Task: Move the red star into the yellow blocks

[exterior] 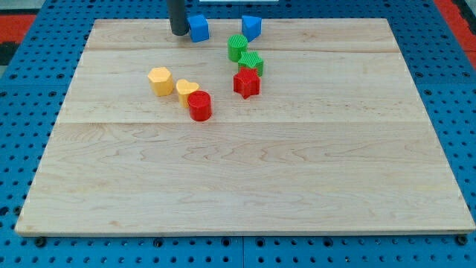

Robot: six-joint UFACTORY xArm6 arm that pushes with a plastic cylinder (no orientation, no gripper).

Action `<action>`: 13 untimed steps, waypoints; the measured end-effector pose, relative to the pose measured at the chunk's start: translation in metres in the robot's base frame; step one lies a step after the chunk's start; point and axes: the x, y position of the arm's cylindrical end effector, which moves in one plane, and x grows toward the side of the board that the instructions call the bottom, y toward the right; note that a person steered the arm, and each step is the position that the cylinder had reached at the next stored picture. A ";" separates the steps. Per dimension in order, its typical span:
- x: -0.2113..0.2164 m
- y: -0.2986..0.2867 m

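Dark rod upright at view's top; my tip (179, 33) touching blue block (198, 27); red star (247, 83) apart from yellow blocks (160, 80).

I see a pale wooden tabletop (245, 186) made of long planks. Around all its edges lies a blue perforated base (461, 112), with red patches (18, 30) beyond the far corners.

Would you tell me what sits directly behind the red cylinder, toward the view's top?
A yellow heart-shaped block touches the red cylinder at its upper left; its lower right edge is covered. My tip is far off, beside a blue block.
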 end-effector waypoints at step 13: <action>0.005 -0.082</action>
